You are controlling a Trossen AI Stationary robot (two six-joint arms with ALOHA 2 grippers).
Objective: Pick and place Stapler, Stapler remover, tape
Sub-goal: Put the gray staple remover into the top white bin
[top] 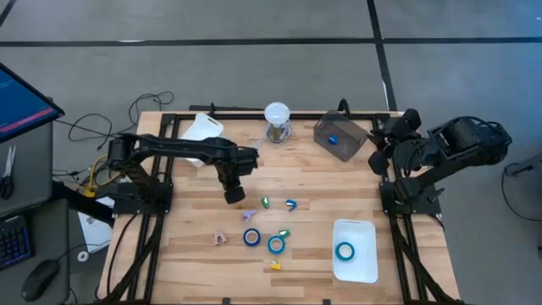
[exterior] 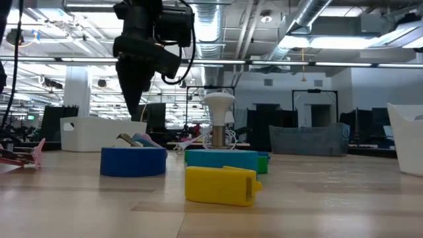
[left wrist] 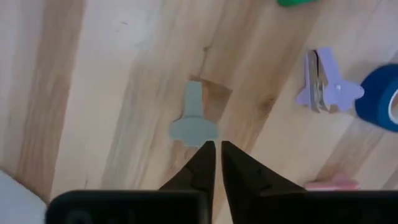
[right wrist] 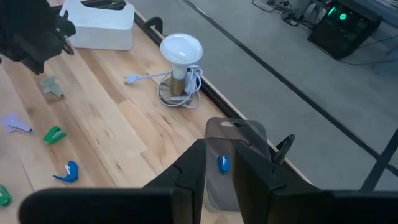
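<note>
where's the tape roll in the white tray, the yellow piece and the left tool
tape roll in the white tray (top: pixel 345 251): high view, on its blue ring.
yellow piece (exterior: pixel 219 185): low view, on its front face.
left tool (top: pixel 235 196): high view, at its fingertips, above the grey stapler remover.

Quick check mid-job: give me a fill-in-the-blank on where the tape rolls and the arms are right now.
1. The white tray at the front right holds ___ blue tape roll.
2. Loose on the table lie ___ more blue rolls.
3. The grey bin at the back holds a small ___ item.
4. The left gripper hangs over the table's middle, while the ___ arm sits folded at the table's edge.

Missing words: one; two; blue; right
</note>
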